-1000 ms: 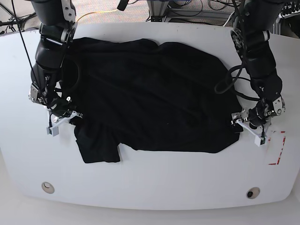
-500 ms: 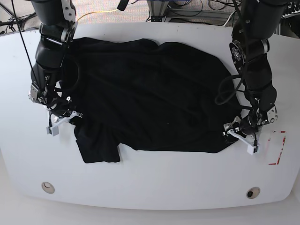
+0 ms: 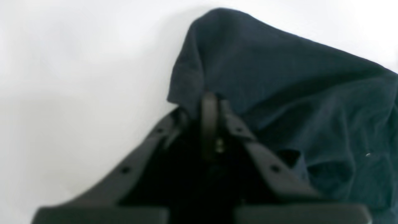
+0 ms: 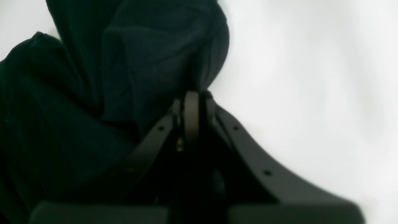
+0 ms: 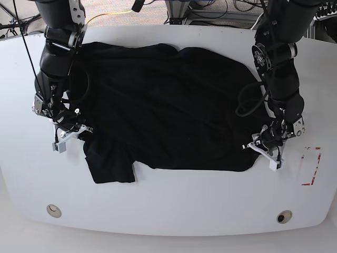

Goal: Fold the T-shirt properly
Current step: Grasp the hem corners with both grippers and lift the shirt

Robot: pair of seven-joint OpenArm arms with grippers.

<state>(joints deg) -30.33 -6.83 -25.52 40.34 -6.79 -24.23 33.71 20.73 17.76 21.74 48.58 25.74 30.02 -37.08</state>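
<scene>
Table (image 5: 174, 205): a white surface is seen in the base view, with a round fitting (image 5: 53, 211) set near its front left and a second round fitting (image 5: 284, 216) near its front right.

Right gripper (image 5: 71, 132): it is found at the left of the base view, low at the T-shirt's left edge, just above the sleeve. In the right wrist view its fingers (image 4: 191, 112) are seen pressed together, with a lifted fold of black cloth caught between them, so the fabric is grasped.

T-shirt (image 5: 168, 105): the black garment is spread flat over the middle of the table and covers most of its width. A short sleeve (image 5: 110, 163) is folded out toward the front left corner. Soft wrinkles are visible across the body. Its far edge lies near the back of the table, and its near edge runs roughly straight between the two grippers.

Left gripper (image 5: 263, 147): it is placed at the right of the base view, at the shirt's front right corner. In the left wrist view the fingers (image 3: 210, 109) are closed on a raised peak of dark cloth (image 3: 248, 62), which is drawn up off the white surface, so the corner is held.

Red marking (image 5: 311, 166): a bracket-like outline is seen on the table just right of the left gripper, apart from the shirt.

Cables (image 5: 221, 8): dark wiring is seen beyond the far table edge.
</scene>
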